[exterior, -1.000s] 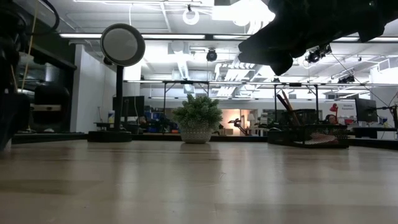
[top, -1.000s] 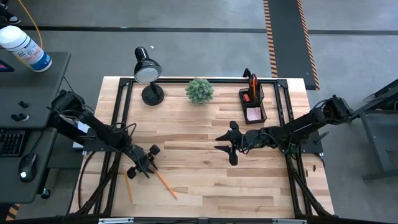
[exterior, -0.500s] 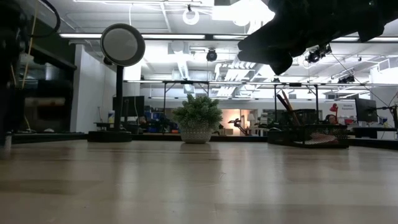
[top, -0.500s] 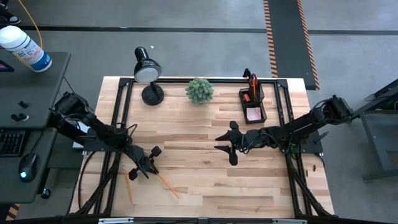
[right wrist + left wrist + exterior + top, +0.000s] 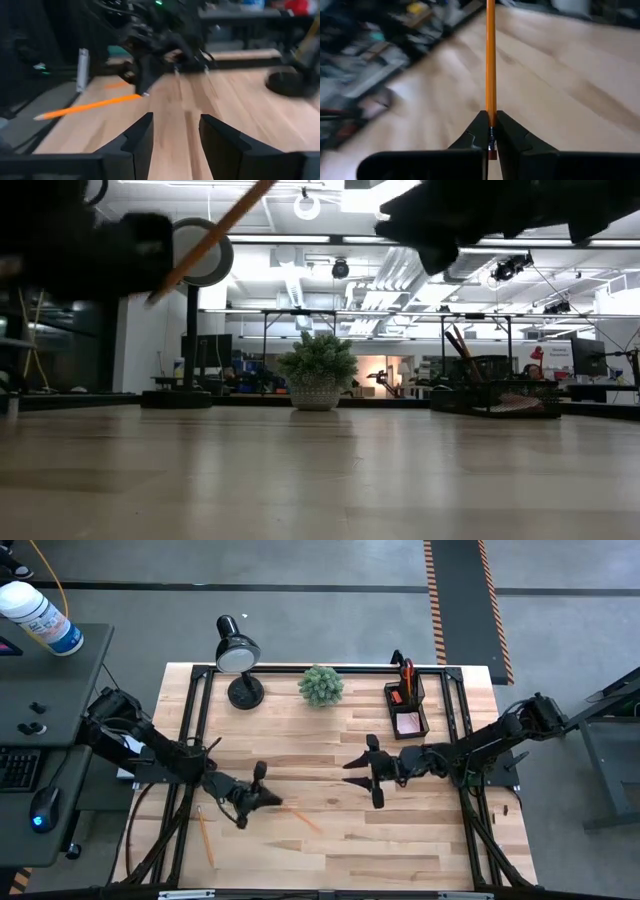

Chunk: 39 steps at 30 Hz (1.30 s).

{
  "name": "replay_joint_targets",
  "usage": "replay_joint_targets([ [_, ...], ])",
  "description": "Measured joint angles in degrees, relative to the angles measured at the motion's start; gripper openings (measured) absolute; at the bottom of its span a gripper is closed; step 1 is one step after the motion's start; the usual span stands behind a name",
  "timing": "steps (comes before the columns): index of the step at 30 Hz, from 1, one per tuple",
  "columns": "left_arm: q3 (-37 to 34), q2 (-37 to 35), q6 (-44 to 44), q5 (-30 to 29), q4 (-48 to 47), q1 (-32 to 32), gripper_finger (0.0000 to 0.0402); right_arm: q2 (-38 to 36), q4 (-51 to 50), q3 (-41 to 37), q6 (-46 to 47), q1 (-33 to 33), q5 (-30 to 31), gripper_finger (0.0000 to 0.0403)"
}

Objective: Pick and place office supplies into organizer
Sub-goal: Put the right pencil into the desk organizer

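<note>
My left gripper (image 5: 268,799) is at the table's near left, shut on an orange pencil (image 5: 303,820) that sticks out from it toward the right and near edge. The low view shows that pencil (image 5: 215,228) above the table. A second orange pencil (image 5: 205,837) lies flat near the left edge. The black mesh organizer (image 5: 407,705) stands at the far right with red-handled scissors (image 5: 406,672) and a pink pad (image 5: 408,723) in it. My right gripper (image 5: 358,778) hangs open above the table's middle, nothing between its fingers (image 5: 137,137). My left gripper pinches the pencil's eraser end (image 5: 491,131) between its two fingertips (image 5: 478,131). The pencil runs straight on from the fingers, in line with them. It is lifted clear of the table, its free end (image 5: 262,188) a little lower than the held end.
A black desk lamp (image 5: 238,655) and a small green plant (image 5: 321,685) stand along the far edge. Bare wood lies between the two grippers and the organizer. The right wrist view looks across at the left arm (image 5: 150,55) and its pencil (image 5: 90,106).
My left gripper has shut on the pencil that lay on the table near the left, then risen and gone toward the table's right, tipping up toward level. The pencil has come off the wood and now points right, clear of the table. The other pencil stays put.
</note>
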Motion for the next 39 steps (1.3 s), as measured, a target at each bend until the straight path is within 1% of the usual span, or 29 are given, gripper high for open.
replay_joint_targets([
  [1,1.1,0.0,0.5,-1.7,0.8,0.0,0.0002,0.0,1.2,0.0,-1.5,0.0,-0.7,0.0151],
  [3,3.3,0.0,2.4,-3.0,2.2,0.0,0.0002,0.0,3.8,0.0,-4.2,0.0,-2.0,0.0153],
  [7,7.7,-0.1,6.4,-3.6,6.0,0.0,0.0001,0.0,7.3,0.0,-9.0,0.0,-2.5,0.0154],
  [12,13.3,-0.3,11.8,-4.9,6.4,0.0,0.0001,0.0,10.9,0.0,-13.3,0.0,-4.1,0.0157],
  [15,16.2,-0.4,14.8,-6.8,6.9,0.0,0.0001,0.0,14.6,0.0,-16.3,0.0,-7.9,0.0160],
  [19,19.5,-0.4,19.1,-9.2,6.7,0.3,0.0002,0.0,21.2,0.0,-21.0,0.0,-14.6,0.0167],
  [22,20.6,-0.4,19.3,-8.7,6.7,1.7,0.0001,0.0,22.7,1.0,-23.7,0.0,-16.1,0.0174],
  [24,20.6,-0.4,18.9,-8.9,6.5,3.1,0.0001,0.0,20.9,2.1,-24.5,0.0,-16.0,0.0178],
  [26,20.7,-0.4,18.6,-9.4,4.7,4.7,0.0001,0.0,17.7,3.1,-24.8,0.0,-13.8,0.0181],
  [30,20.7,-0.4,12.4,-8.4,-3.9,8.3,0.0001,0.0,12.2,3.5,-22.1,0.0,-9.3,0.0186],
  [34,20.7,-0.3,6.4,-4.8,-13.5,10.7,0.0000,0.0,5.4,3.5,-18.1,0.4,-9.0,0.0184],
  [39,20.6,0.0,3.1,-4.1,-22.2,10.8,0.0000,-0.8,-4.7,3.5,-13.8,1.6,-8.5,0.0175],
])
